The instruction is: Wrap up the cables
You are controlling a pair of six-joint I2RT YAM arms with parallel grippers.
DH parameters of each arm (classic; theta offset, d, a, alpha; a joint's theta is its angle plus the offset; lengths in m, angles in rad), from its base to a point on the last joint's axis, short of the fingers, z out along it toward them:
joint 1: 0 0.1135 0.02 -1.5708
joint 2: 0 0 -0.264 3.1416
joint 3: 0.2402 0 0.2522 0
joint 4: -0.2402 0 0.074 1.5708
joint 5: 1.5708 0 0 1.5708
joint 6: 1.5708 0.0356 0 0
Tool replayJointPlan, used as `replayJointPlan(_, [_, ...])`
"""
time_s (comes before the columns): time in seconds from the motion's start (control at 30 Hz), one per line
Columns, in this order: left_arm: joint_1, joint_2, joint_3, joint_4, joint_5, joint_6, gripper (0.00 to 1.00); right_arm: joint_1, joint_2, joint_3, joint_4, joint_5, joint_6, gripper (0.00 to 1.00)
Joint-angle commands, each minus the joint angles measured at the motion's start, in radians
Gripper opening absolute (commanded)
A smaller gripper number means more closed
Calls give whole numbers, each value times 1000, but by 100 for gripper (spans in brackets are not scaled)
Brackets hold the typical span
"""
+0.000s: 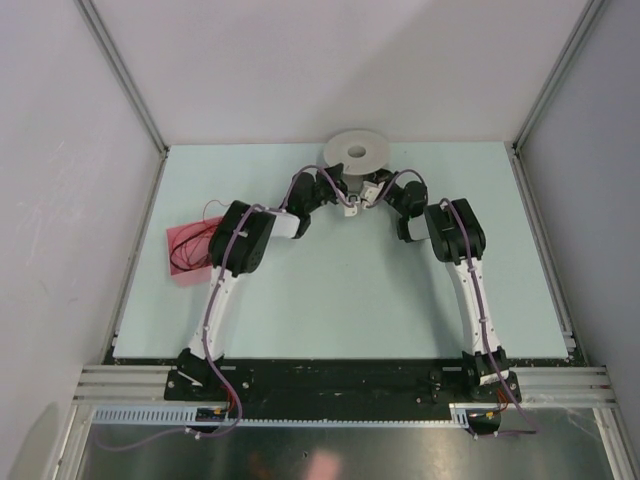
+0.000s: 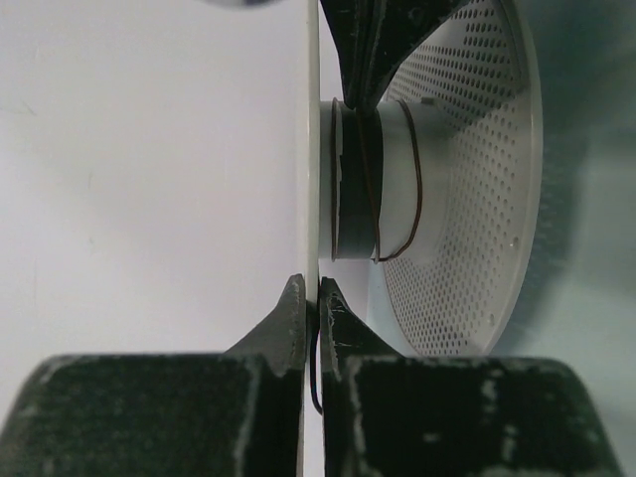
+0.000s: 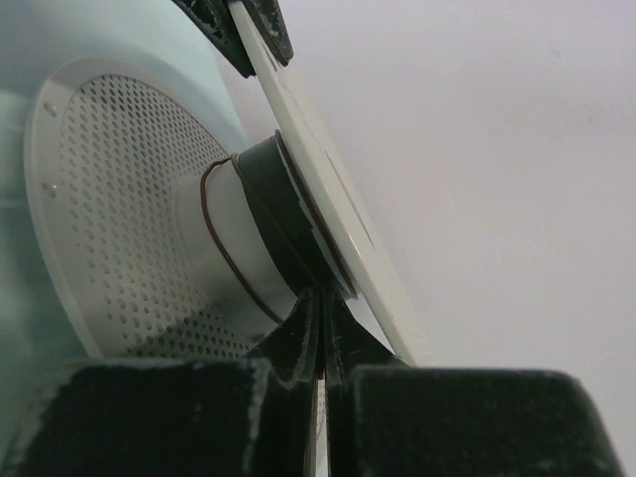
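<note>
At the far middle of the table (image 1: 340, 300), the pale spool (image 1: 357, 152) lies flat, and both arms reach in to it. The left gripper (image 2: 310, 303) is pressed together on the rim of the spool's plain flange, with a thin dark wire hanging in the slit between its fingers. The right gripper (image 3: 320, 310) pinches the thin cable beside the hub. A wound strand (image 2: 418, 184) loops loosely round the hub, between the plain flange and the perforated one. More cables (image 1: 188, 252) lie curled on a pink bag (image 1: 176, 236) at the table's left, well apart from the spool.
</note>
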Motion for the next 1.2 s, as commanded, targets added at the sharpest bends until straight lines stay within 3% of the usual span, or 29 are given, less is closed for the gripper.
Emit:
replayJointPlan(0.0, [11, 55, 133, 157, -38, 10, 1, -12, 100, 150, 132, 188, -185, 0])
replayJointPlan(0.1, [24, 112, 203, 157, -30, 22, 9, -12, 151, 230, 90, 192, -214, 0])
replayJointPlan(0.2, [31, 138, 231, 160, -17, 18, 28, -12, 182, 272, 73, 185, -233, 0])
replayJointPlan(0.27, [34, 119, 210, 162, 6, 6, 36, -12, 190, 275, 65, 177, -241, 0])
replayJointPlan(0.63, [62, -45, -14, 175, 75, -10, 59, -26, 194, 228, 95, 162, -262, 0])
replayJointPlan(0.93, [74, -172, -162, 182, 119, -23, 67, -51, 123, 66, 177, 139, -267, 14])
replayJointPlan(1.17, [71, -208, -195, 182, 140, -24, 68, -60, 67, -48, 222, 127, -272, 15])
